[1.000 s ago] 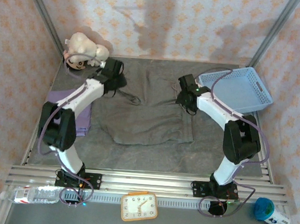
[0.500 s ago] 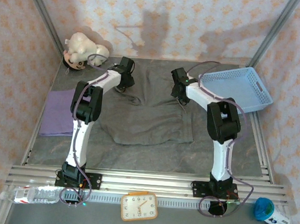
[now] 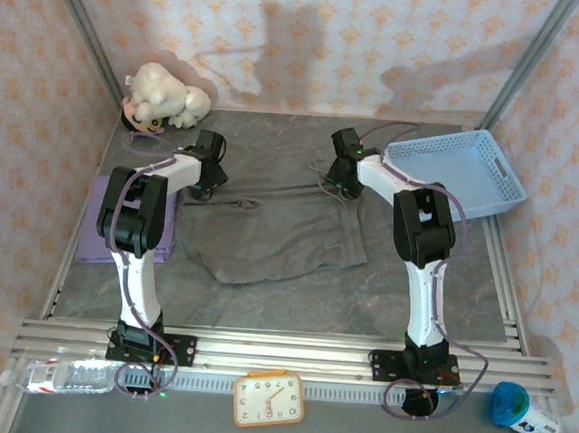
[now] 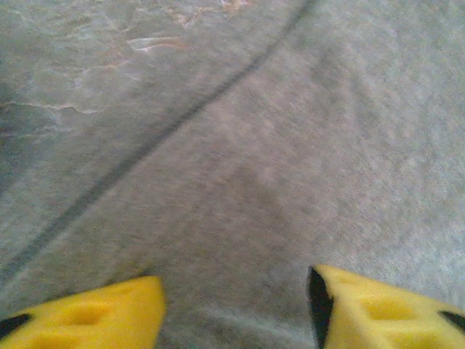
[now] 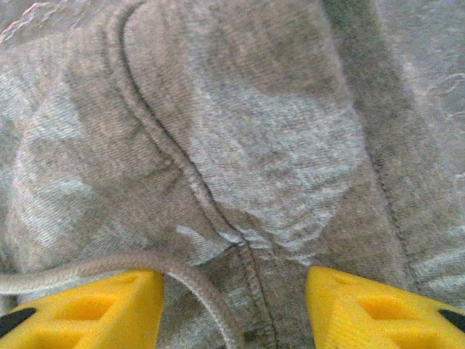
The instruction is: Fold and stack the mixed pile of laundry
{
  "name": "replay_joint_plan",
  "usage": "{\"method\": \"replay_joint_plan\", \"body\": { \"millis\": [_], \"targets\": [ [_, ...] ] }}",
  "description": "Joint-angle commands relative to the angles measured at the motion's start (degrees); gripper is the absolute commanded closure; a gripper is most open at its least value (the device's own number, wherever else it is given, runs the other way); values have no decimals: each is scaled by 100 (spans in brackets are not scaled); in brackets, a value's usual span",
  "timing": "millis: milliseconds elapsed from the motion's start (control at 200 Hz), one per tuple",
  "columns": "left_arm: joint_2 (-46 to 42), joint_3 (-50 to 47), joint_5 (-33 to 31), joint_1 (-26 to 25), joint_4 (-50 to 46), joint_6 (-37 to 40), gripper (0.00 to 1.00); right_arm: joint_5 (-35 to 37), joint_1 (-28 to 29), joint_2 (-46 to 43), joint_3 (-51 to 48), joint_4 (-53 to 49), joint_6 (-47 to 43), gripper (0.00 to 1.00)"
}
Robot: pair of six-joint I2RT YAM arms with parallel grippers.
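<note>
1. Dark grey-olive shirt (image 3: 278, 231) lies spread flat mid-table. Its near hem is well clear of the front rail, and bare mat (image 3: 293, 297) is open along that whole side.
2. Its wider spread runs left to right, and a narrower part reaches toward the far wall. Against the dark mat I can't say for sure where its far edge ends.
3. The lilac-purple shirt (image 3: 96, 229) sits folded at the left edge, partly under my left arm's elbow and apart from the grey one.
4. The left gripper (image 3: 203, 180) is down at the grey shirt's far-left corner, with the arm stretched forward. On its wrist camera the yellow fingers (image 4: 94, 309) are spread wide over flat cloth, gripping nothing.
5. The right gripper (image 3: 340, 180) is down at the far-right part, with the arm stretched forward. It is released too, over a curved seam, with a cord (image 5: 182, 273) against one finger.
6. The blue basket (image 3: 504, 168) sits far right, beside that arm. The plush toy (image 3: 164, 96) fills the far-left corner.
</note>
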Motion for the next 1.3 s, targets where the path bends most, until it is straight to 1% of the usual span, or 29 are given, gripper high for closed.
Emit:
{"method": "replay_joint_plan", "body": {
  "millis": [0, 50, 130, 155, 265, 385, 465, 595, 721, 831, 926, 1016, 1141, 1226, 1296],
  "targets": [
    [16, 190, 16, 99, -530, 292, 30, 62, -20, -367, -121, -257, -342, 39],
    [-190, 164, 123, 101, -588, 441, 26, 56, -17, -737, -384, -248, -436, 34],
    [-566, -9, 374, 94, -708, 669, 24, -65, -10, -1315, -891, -310, -555, 29],
    [-841, -107, 439, 80, -744, 731, 24, -91, 5, -1514, -1067, -352, -587, 28],
    [-1627, -712, 676, -34, -940, 944, 23, -55, 83, -2208, -1811, -629, -696, 26],
    [-2614, -1561, 594, -320, -1164, 1003, 22, 18, 184, -2879, -2718, -775, -668, 25],
    [-3255, -2187, 610, -570, -1191, 841, 22, -26, 230, -3277, -3345, -677, -550, 24],
    [-4244, -3199, 666, -911, -1210, 344, 22, -251, 263, -3692, -4135, -468, -324, 25],
    [-5158, -4114, 740, -1039, -1183, -198, 23, -487, 334, -4014, -4689, -119, -37, 25],
    [-5924, -4832, 939, -1139, -991, -586, 26, -627, 360, -4141, -5041, 240, 187, 25],
    [-6315, -5251, 1078, -1192, -708, -867, 29, -618, 364, -4088, -5146, 418, 272, 28],
    [-6381, -5476, 1129, -1213, -416, -1050, 31, -673, 372, -3973, -5157, 560, 367, 35],
    [-6123, -5635, 1187, -1253, 12, -1169, 32, -616, 408, -3905, -5240, 745, 509, 52],
    [-5853, -5704, 1243, -1292, 380, -1240, 33, -543, 411, -3903, -5293, 802, 560, 58],
    [-5565, -5651, 1251, -1359, 647, -1272, 34, -519, 408, -3929, -5324, 837, 582, 62]
  ]
}}
